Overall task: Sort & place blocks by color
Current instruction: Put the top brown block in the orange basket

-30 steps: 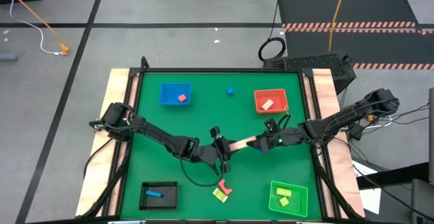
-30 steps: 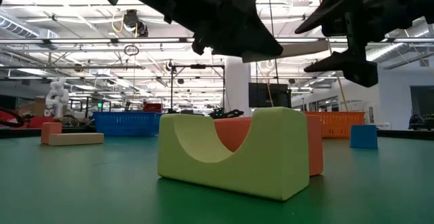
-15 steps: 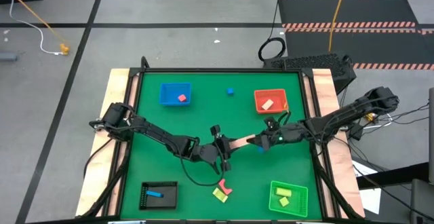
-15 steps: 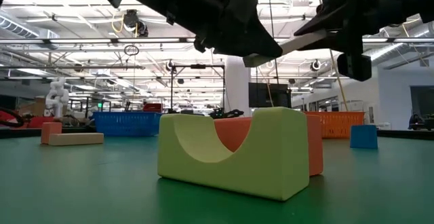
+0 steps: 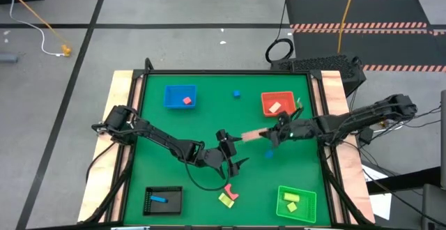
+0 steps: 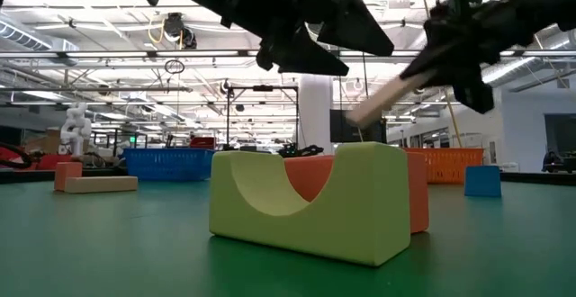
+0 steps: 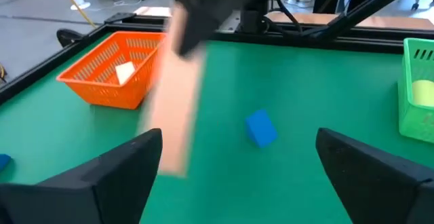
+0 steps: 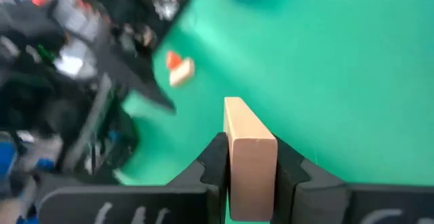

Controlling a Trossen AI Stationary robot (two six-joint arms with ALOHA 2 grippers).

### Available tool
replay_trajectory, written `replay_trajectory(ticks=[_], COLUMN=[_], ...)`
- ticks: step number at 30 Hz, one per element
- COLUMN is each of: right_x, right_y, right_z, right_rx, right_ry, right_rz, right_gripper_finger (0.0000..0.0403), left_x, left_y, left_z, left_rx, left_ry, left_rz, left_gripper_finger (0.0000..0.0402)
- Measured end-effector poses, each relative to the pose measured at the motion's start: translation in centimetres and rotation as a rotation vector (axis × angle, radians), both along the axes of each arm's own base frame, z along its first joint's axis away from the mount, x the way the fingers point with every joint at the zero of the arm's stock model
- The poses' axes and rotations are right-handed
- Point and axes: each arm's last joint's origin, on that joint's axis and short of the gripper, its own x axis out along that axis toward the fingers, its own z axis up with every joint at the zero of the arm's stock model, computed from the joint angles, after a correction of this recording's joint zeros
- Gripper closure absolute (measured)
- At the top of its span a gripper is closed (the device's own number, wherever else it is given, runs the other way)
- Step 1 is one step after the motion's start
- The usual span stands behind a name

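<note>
My right gripper [image 5: 277, 134] is clamped on one end of a long cream-tan wooden bar block [image 5: 252, 135], holding it in the air over the middle of the green table [image 5: 209, 118], just in front of the orange-red mesh tray [image 5: 278, 104] that holds a small cream block [image 5: 274, 107]. From my right wrist the bar [image 8: 248, 149] sits squeezed between both fingers. My left gripper [image 5: 235, 164] hangs nearby over the table's centre with its fingers spread wide and nothing between them. A small blue cube [image 7: 261, 128] lies on the mat below the bar. Close to the near edge, a yellow arch block [image 6: 306, 205] rests touching a pink-red block [image 6: 310, 178].
</note>
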Motion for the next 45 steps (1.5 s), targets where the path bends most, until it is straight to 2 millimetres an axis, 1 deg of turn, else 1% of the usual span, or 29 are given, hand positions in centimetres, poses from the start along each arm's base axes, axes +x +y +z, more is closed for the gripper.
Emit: replay_trajectory(ticks=[2, 5, 8, 12, 16, 21, 27, 30, 32, 37, 40, 43, 45], right_x=[-0.5, -1.5, -2.9, -4.7, -6.0, -7.3, -7.9, -7.9, -7.9, -7.8, -7.8, -7.8, -7.7], right_y=[-1.0, -2.5, -3.9, -5.1, -5.9, -6.5, -7.0, -7.2, -7.2, -7.2, -7.2, -7.2, -7.1], right_z=[0.7, 1.4, 1.4, 1.3, 1.5, 1.3, 0.6, 0.5, 0.4, 0.4, 0.4, 0.4, 0.5], right_rx=[-0.037, -0.077, -0.101, -0.123, -0.142, -0.145, -0.156, -0.157, -0.156, -0.18, -0.195, -0.195, -0.184], right_ry=[-0.029, -0.034, 0.026, 0.1, 0.116, 0.166, 0.268, 0.288, 0.293, 0.305, 0.309, 0.306, 0.296], right_rz=[-0.032, -0.098, -0.184, -0.27, -0.328, -0.39, -0.437, -0.444, -0.443, -0.426, -0.415, -0.412, -0.393], right_gripper_finger=[0.0362, 0.0362, 0.0362, 0.0362, 0.0362, 0.0362, 0.0362, 0.036, 0.0341, 0.0259, 0.0215, 0.018, 0.0163], left_x=[0.0, -0.1, -0.2, -0.3, -0.4, -0.3, -0.4, -0.4, -0.5, -0.9, -1.8, -3.8, -5.8], left_y=[0.0, 0.1, 0.0, -0.3, -0.5, -0.2, 0.8, 1.3, 1.6, 1.9, 2.2, 2.7, 3.0], left_z=[-0.1, -0.3, -0.5, -0.6, -0.6, -0.7, -1.1, -1.4, -1.6, -2.2, -1.9, -1.2, -0.4], left_rx=[-0.022, -0.043, -0.063, -0.068, -0.066, -0.068, -0.08, -0.087, -0.096, -0.117, -0.132, -0.138, -0.124], left_ry=[0.001, 0.02, 0.031, 0.04, 0.044, 0.051, 0.085, 0.111, 0.129, 0.193, 0.262, 0.404, 0.541], left_rz=[0.01, 0.025, 0.034, 0.01, 0.001, 0.012, 0.075, 0.105, 0.121, 0.158, 0.186, 0.227, 0.249], left_gripper_finger=[0.0009, 0.0019, 0.0035, 0.0053, 0.0067, 0.0092, 0.0133, 0.0151, 0.0159, 0.0164, 0.0165, 0.0165, 0.0165])
